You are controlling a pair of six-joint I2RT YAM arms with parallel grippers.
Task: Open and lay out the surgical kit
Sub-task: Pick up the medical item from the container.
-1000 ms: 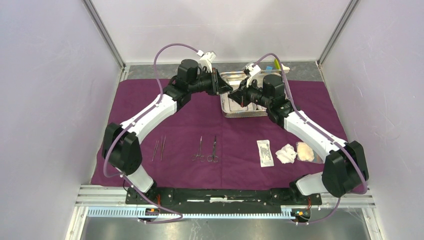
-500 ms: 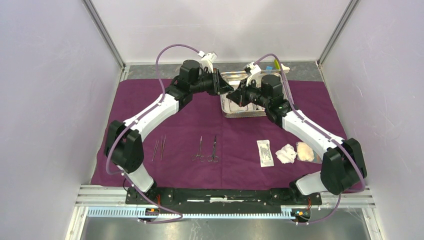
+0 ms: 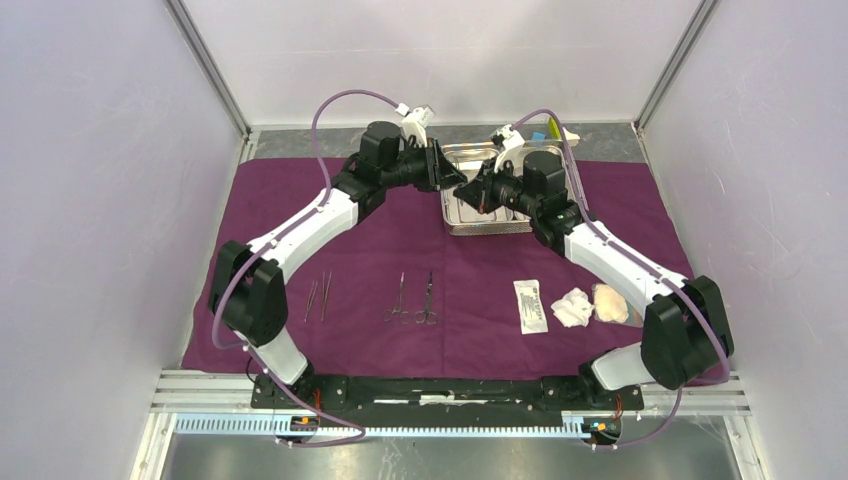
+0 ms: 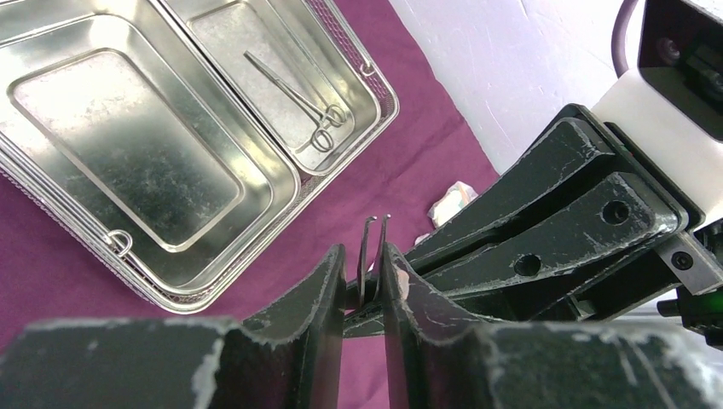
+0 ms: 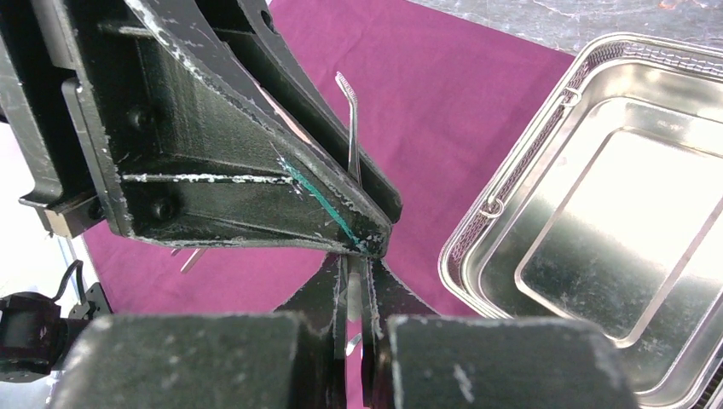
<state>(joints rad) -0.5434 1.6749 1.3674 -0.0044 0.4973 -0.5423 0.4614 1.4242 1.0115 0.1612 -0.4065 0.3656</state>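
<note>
The plum-purple cloth (image 3: 400, 250) lies spread flat. At its back stands the steel tray (image 3: 480, 228), with one scissor-handled instrument (image 4: 294, 94) in a compartment. Both grippers meet at the tray's left edge around a pair of tweezers (image 4: 367, 256). My right gripper (image 5: 354, 260) is shut on one end of the tweezers (image 5: 351, 128). My left gripper (image 4: 362, 249) stands slightly open around the curved tips, with a sliver of gap on one side. On the near cloth lie two slim instruments (image 3: 318, 298), two scissor-handled instruments (image 3: 412, 298), a white packet (image 3: 531, 305) and gauze pads (image 3: 572, 307).
Small blue and yellow-green blocks (image 3: 545, 130) sit behind the tray on the grey floor. Pale enclosure walls close in on the left, right and back. The arms' black base rail (image 3: 430, 388) runs along the near edge.
My left jaws have parted a little around the tweezers. Both arms have barely moved; the right gripper stays shut.
</note>
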